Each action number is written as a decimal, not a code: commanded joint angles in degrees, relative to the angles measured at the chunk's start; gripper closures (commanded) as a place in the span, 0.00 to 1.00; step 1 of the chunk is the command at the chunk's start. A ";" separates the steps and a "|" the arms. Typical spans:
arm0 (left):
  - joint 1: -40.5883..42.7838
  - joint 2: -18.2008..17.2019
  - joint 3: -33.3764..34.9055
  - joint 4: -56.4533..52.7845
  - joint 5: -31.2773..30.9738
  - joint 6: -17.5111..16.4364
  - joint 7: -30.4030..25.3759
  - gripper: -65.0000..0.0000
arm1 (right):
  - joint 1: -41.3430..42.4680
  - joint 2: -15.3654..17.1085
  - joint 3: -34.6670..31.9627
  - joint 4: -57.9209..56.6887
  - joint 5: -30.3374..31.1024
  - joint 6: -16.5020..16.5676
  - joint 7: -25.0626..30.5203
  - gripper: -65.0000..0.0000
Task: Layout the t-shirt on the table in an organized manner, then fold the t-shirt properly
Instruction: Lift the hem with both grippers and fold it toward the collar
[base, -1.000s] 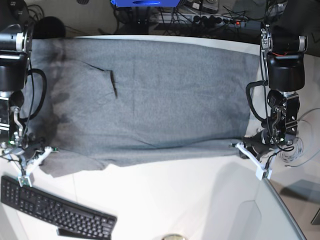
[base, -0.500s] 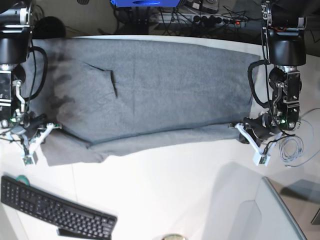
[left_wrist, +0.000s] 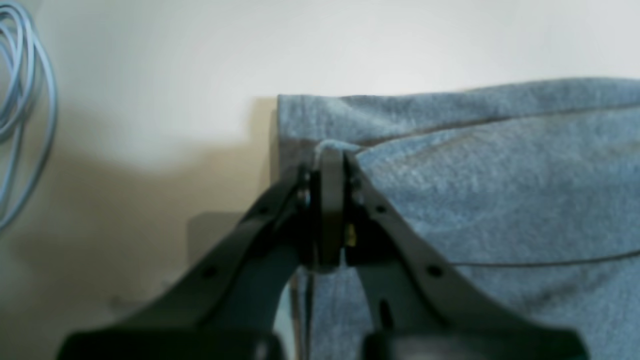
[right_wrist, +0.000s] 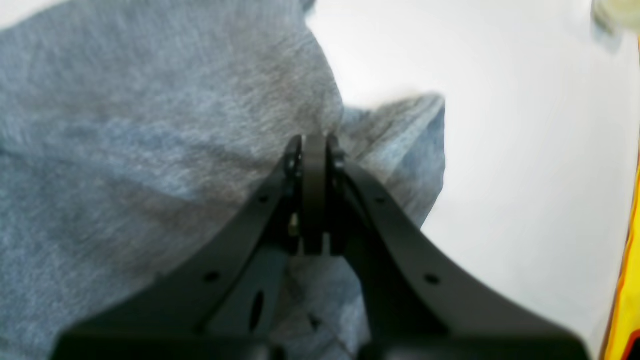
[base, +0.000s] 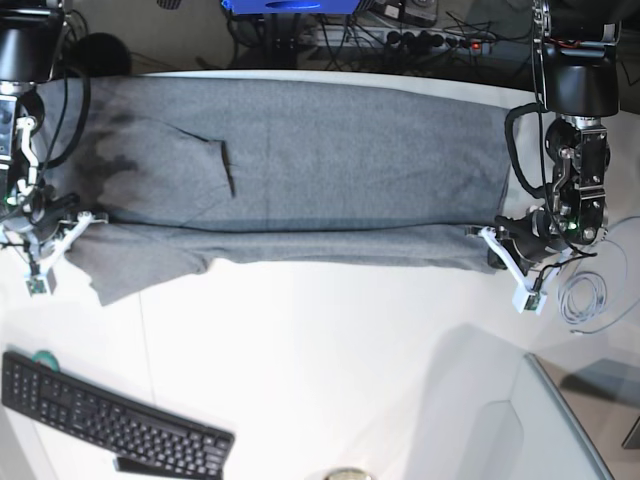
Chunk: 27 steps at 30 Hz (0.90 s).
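Grey knit fabric of the t-shirt lies spread across the far half of the table, its near edge folded over into a long band running between my two grippers. My left gripper sits at the shirt's corner on the base view's right; its jaws are pressed together with a ridge of cloth pinched between them, and a stitched hem line runs away from the pinch. My right gripper sits at the opposite end, on the base view's left, jaws likewise closed on a bunched fold of the fabric, with a flap of the shirt extending just past the tips onto the bare table. In the base view both grippers, left and right, stand at the ends of the folded band, level with each other. One garment is in view. One black keyboard lies near the table's front-left corner, well apart from the shirt. One coil of pale cable rests just beside my left gripper.
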 joint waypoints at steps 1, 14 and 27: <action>-0.53 -1.01 -0.26 1.62 -0.29 0.20 -0.34 1.00 | 0.34 0.42 0.35 1.90 -0.03 0.01 0.50 1.00; 2.02 -1.10 -0.35 5.05 0.15 -3.41 1.94 1.00 | -4.15 -1.60 3.08 7.00 -0.03 0.01 -3.90 1.00; 3.16 -2.68 -0.35 5.13 -0.11 -3.49 1.94 1.00 | -6.61 -1.60 3.25 5.86 -0.03 0.01 -3.64 1.00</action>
